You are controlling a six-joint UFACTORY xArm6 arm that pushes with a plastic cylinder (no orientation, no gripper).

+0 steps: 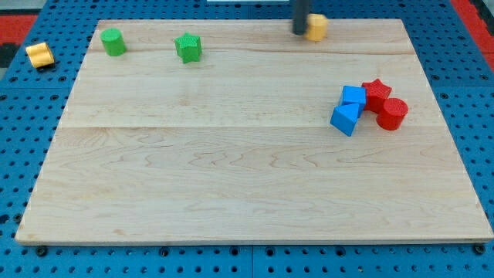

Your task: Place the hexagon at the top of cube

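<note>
A yellow block (317,27), seemingly the hexagon, sits at the top edge of the wooden board (231,177), right of centre. My tip (299,33) touches its left side. The blue cube (354,96) lies at the view's right, well below the yellow block. A second blue block (345,119), wedge-like, touches the cube at its lower left.
A red star (377,92) and a red cylinder (391,113) sit against the blue cube's right. A green cylinder (113,42) and a green star-like block (187,48) are at the top left. Another yellow block (38,55) lies off the board, on the blue pegboard at left.
</note>
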